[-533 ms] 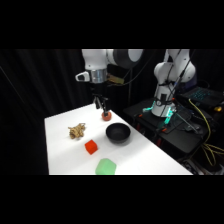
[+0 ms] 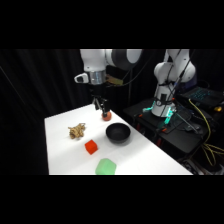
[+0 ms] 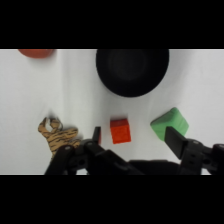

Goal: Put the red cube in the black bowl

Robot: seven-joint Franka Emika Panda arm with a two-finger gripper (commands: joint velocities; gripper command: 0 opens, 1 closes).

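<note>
The red cube (image 2: 91, 147) is seen lying free on the white table (image 2: 60, 150), just beside the black bowl (image 2: 118, 133), on the side toward the table's front and left edge. In the wrist view the red cube (image 3: 120, 130) sits between the black bowl (image 3: 132, 70) above it and the pincer's (image 3: 136, 137) fingers below, which are spread wide with nothing held. In the side view the pincer (image 2: 101, 106) hangs well above the table, seen in line with a reddish ball (image 2: 106, 117) but roughly over the cube.

Several risks can be judged from this layout. A green block (image 3: 170, 123) lies near the cube on one side and a striped toy tiger (image 3: 56, 134) on the other; either could be struck by a widely spread finger if the descent is off-centre. The ball beyond the pincer could be mistaken for the target, being of like colour. If the cube is gripped across its corners, it may twist or slip. The bowl could be nudged by the cube during the carry if lift is insufficient.
</note>
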